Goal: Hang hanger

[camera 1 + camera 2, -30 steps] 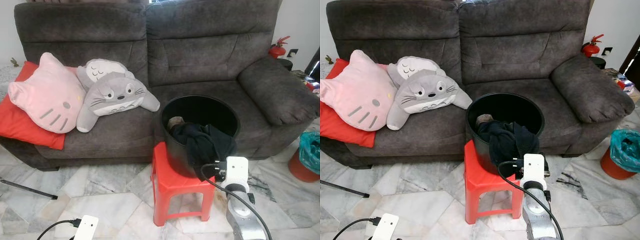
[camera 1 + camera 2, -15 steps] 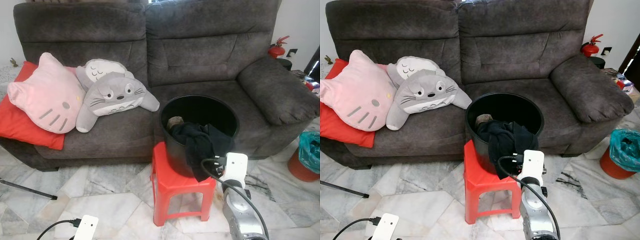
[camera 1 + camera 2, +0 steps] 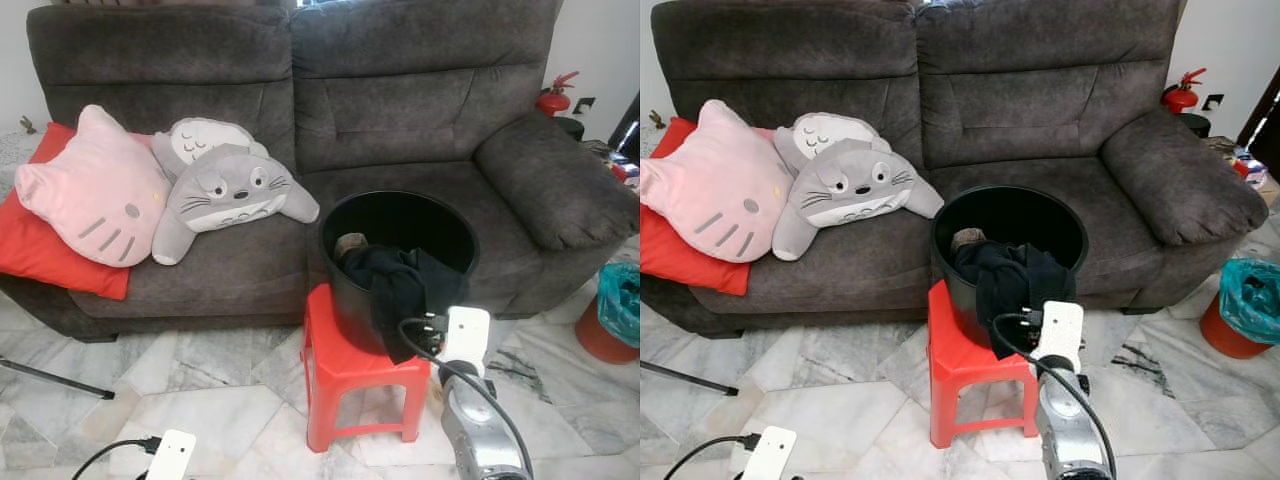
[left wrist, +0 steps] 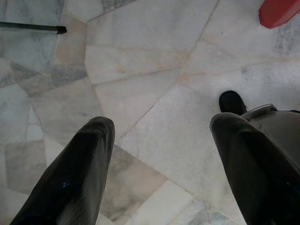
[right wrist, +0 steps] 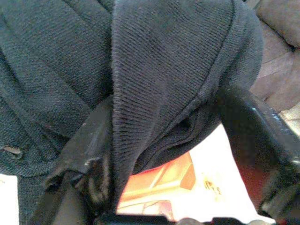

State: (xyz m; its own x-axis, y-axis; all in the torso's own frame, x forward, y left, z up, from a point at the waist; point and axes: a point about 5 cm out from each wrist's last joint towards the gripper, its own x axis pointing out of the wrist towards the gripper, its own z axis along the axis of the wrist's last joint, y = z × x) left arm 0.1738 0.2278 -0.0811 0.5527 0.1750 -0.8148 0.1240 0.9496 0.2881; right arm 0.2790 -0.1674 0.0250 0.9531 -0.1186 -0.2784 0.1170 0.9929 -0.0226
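A black bucket [image 3: 400, 197] stands on a red plastic stool [image 3: 345, 365] in front of the sofa. A dark knit garment [image 3: 400, 290] spills over its front rim. My right arm, with its white wrist module [image 3: 466, 334], reaches up to that garment. In the right wrist view my right gripper [image 5: 166, 110] is open, and a hanging fold of the garment [image 5: 164, 70] lies between its two fingers. My left gripper [image 4: 159, 126] hangs open over the marble floor, holding nothing.
A dark grey sofa [image 3: 420, 110] stands behind, with a pink cat pillow [image 3: 95, 190], a grey plush [image 3: 230, 190] and a red cushion [image 3: 40, 250]. An orange bin with a teal bag [image 3: 615, 315] stands at right. A black rod [image 3: 55, 380] lies on the floor at left.
My right arm has shifted slightly left and closer to the bucket's front. The garment hangs a little further over the rim. The left arm has not moved.
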